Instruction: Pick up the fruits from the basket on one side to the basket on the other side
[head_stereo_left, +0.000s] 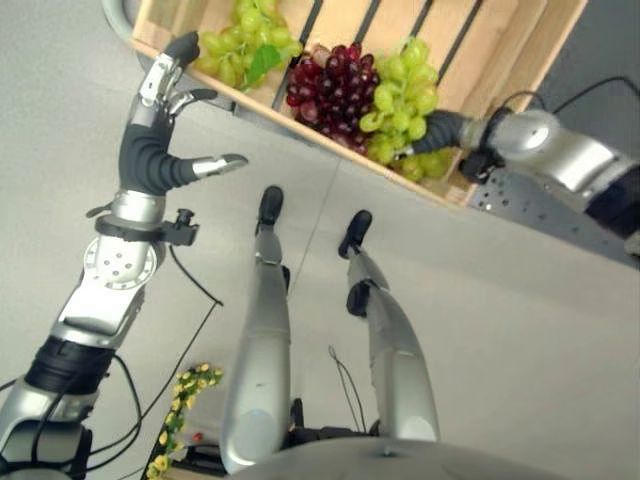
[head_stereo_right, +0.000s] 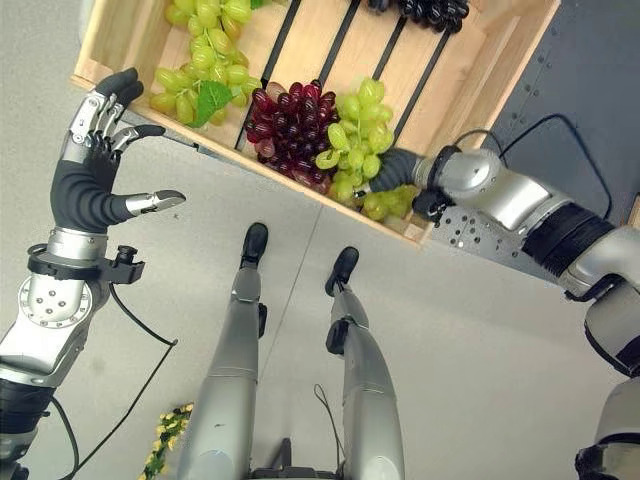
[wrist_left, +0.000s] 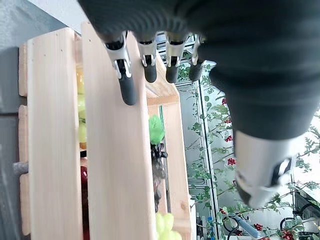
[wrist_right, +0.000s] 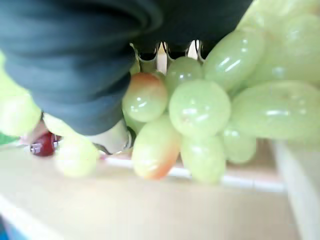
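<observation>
The left robot hand (head_stereo_right: 88, 185) hangs just outside the wooden crate's (head_stereo_right: 455, 75) left end, fingers straight and spread, thumb out to the side, holding nothing. Inside the crate, a green grape bunch (head_stereo_right: 205, 55) with a leaf lies toward that left end; next to it, along the near rim, sits a dark red grape bunch (head_stereo_right: 290, 125), touching a second green grape bunch (head_stereo_right: 352, 140) near the near right corner. A black grape bunch (head_stereo_right: 425, 10) lies by the far edge. The right robot hand (head_stereo_right: 395, 170) is pushed in among those right-hand green grapes; its fingers are buried in the fruit, so I cannot tell whether they have closed on it.
</observation>
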